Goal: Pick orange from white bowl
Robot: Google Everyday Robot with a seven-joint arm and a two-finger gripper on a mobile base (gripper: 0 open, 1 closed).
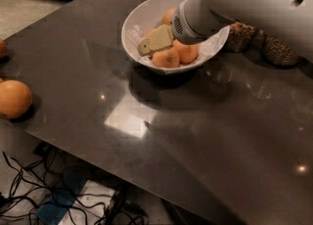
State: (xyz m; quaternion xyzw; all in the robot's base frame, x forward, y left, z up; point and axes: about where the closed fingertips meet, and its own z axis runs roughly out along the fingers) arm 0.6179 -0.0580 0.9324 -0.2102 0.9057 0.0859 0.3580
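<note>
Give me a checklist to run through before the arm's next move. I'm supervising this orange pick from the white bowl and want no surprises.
1. Reach: the gripper is over the white bowl, next to the front orange: ok.
2. Targets: at least three oranges show in the bowl: ok.
3. Orange secured by the gripper: not yet.
4. Bowl seated on the table, not visibly tipped: ok.
5. Clearance to the jars right of the bowl, partly hidden by the arm: cannot tell.
6. The loose orange at the table's left edge lies far from the bowl and out of the way: ok.
</note>
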